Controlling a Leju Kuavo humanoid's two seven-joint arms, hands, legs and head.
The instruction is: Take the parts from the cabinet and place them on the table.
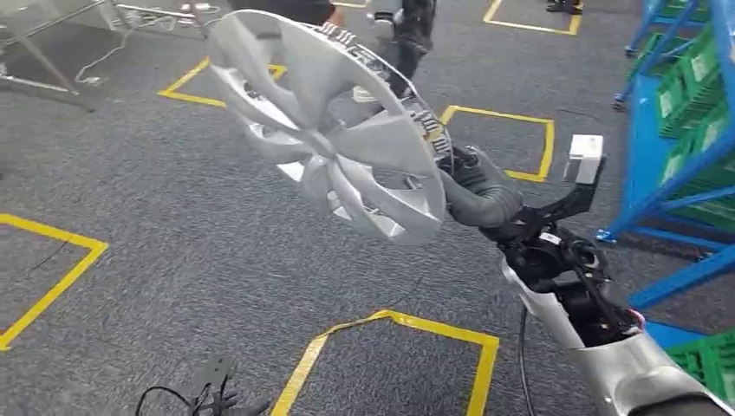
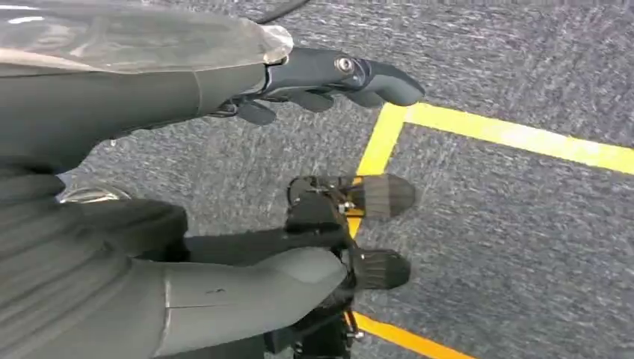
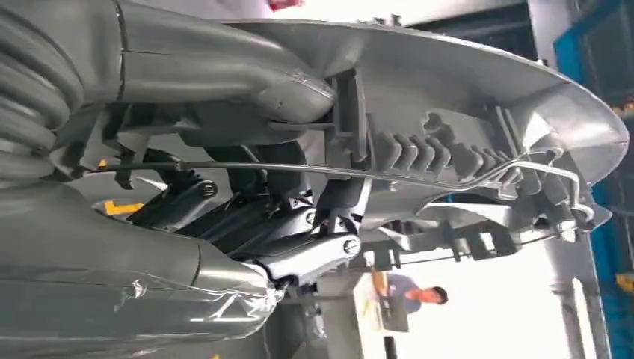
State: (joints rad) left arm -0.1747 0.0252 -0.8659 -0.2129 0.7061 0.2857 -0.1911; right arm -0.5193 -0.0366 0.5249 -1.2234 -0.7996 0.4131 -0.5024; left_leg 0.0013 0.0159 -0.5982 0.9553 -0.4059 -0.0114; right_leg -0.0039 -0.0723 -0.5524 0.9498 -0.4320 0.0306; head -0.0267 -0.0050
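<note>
Robot hand (image 2: 329, 172) — empty — above carpet (image 2: 516, 239)

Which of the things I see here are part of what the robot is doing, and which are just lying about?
Part of the job:
- silver wheel cover, a part being carried
- right hand, holding the cover at its rim

Just lying about:
- blue rack with green bins
- yellow tape squares on the grey carpet
- left hand, holding nothing
</note>
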